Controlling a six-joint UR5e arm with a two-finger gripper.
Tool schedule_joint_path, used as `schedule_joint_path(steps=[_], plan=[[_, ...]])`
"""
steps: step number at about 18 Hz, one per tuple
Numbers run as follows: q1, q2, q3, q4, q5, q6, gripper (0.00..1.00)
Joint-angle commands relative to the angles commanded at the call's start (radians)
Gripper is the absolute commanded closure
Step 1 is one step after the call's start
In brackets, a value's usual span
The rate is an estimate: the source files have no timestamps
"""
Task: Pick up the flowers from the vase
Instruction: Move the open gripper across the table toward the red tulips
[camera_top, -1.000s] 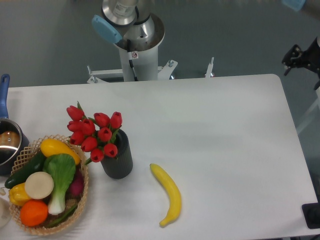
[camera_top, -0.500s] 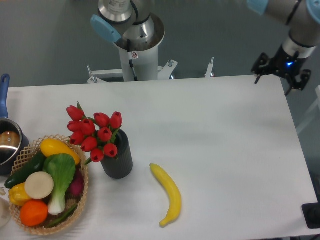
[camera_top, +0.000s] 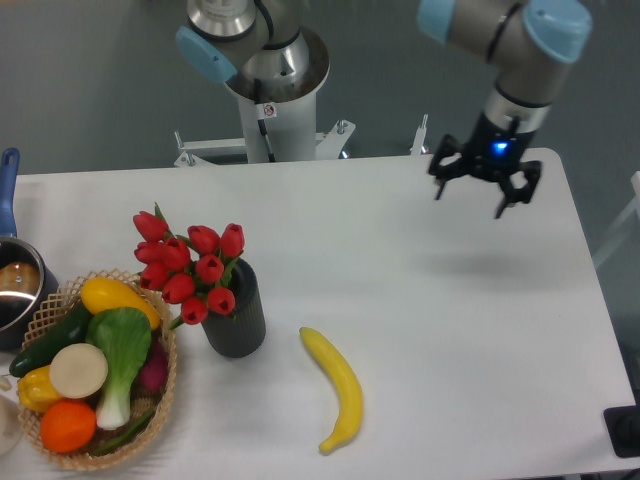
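A white worktop (camera_top: 420, 300) fills the view, the robot arm (camera_top: 505, 40) reaching in over its far right corner. At the left edge a woven basket (camera_top: 160, 395) holds mixed produce, with a blue-handled pot (camera_top: 12, 270) behind it. Just right of the basket stands the vase (camera_top: 238, 322), dark and ribbed, with the flowers (camera_top: 190, 262), a bunch of red tulips, standing in its mouth and leaning toward the basket. A banana (camera_top: 338, 385) lies near the vase on its right. The claw (camera_top: 484, 185), fingers spread and empty, hangs well apart from the bunch. Nothing of the task is done yet: the approach, the grasp on the stems and the lift all remain.
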Motion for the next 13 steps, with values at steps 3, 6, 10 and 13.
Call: schedule_joint_path(steps=[3,6,10,13], plan=[[-0.072,0.0,-0.003,0.0,-0.051,0.002,0.0],[-0.175,-0.021,0.002,0.015,-0.062,0.006,0.0],[-0.242,-0.018,-0.006,0.032,-0.117,0.008,0.0],[-0.249,0.024,-0.037,0.032,-0.178,0.005,0.0]])
